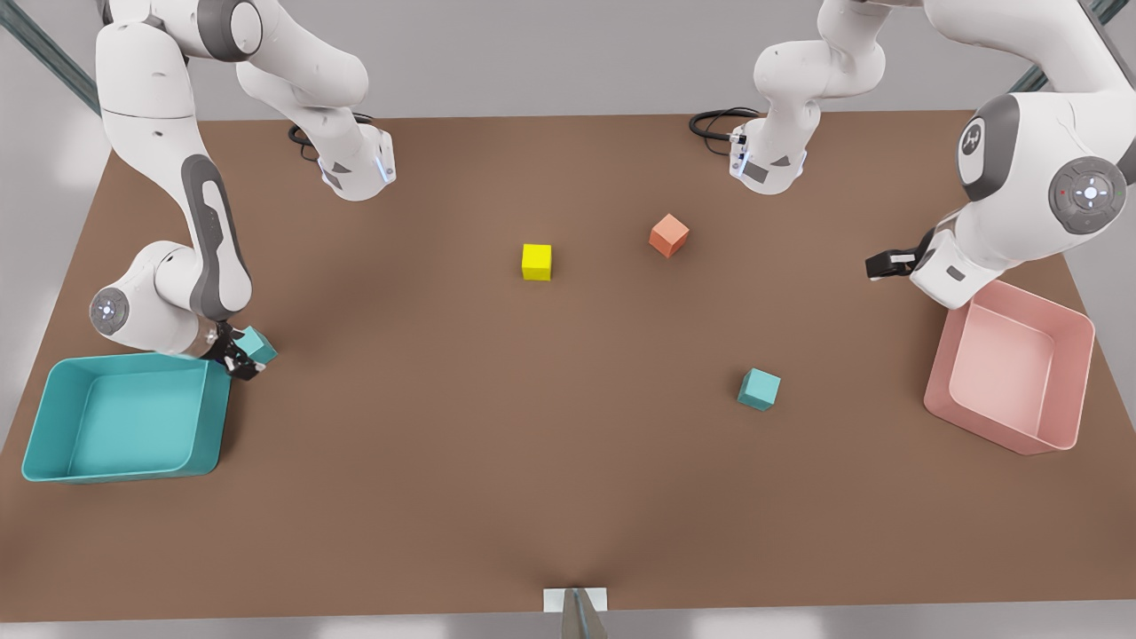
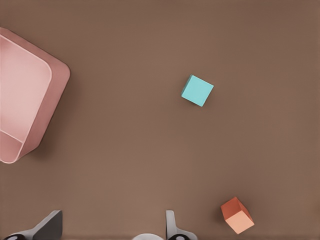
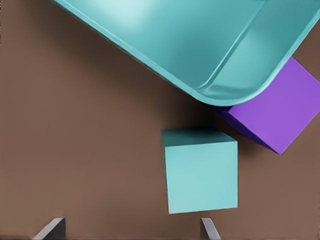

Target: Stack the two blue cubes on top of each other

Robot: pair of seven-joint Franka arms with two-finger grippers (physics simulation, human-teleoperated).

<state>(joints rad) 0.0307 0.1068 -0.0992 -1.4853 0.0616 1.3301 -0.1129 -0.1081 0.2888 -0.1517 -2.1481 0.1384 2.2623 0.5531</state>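
Brown tabletop (image 1: pixel 497 461), two white arms, cubes scattered, trays at both ends.

Right gripper (image 1: pixel 241 359) sits low at the front view's left, beside the teal tray (image 1: pixel 53 426); its jaws are spread, with one teal cube (image 1: pixel 256 344) on the tabletop just ahead of them, not gripped. In the right wrist view a purple cube (image 3: pixel 277 117) lies touching or nearly touching that cube, partly tucked under the tray's corner. Left gripper (image 1: pixel 883 264) hovers at the front view's right, near the pink tray (image 1: pixel 1078 390), jaws open and empty. Second teal cube (image 1: pixel 759 389) rests alone to the right of centre, well apart from the first. Yellow cube (image 1: pixel 536 262) near centre; orange cube (image 1: pixel 668 235) at 2 o'clock from it.
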